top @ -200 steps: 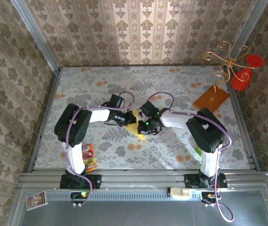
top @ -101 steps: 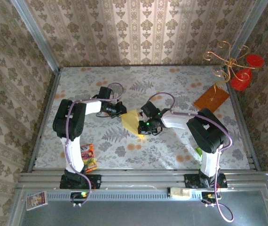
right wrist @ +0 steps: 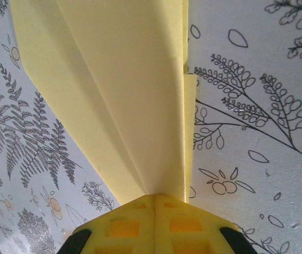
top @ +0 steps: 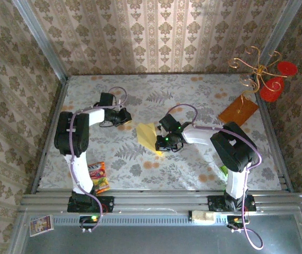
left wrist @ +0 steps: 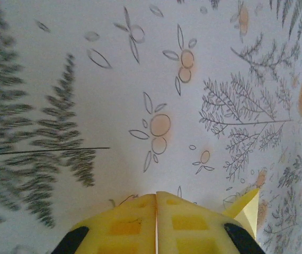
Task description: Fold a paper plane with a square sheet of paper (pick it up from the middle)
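Paper plane (top: 147, 135): diagonal, nose near-right | right tool (top: 160, 143) shut, presses on paper near nose | left tool (top: 125, 116) together

readable text: none | packet (top: 101, 178) print: too small to read | card (top: 41, 225) face: blurred, illegible

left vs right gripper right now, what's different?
Grip: the right gripper is shut empty, pressing down on top of the folded yellow paper, while the left gripper is shut on nothing.
Place: the right gripper sits at the paper's right edge, mid-table. The left gripper hangs over bare tablecloth, apart from the paper and off to its left.
Shared: both have their fingers closed, yellow pads pressed together.
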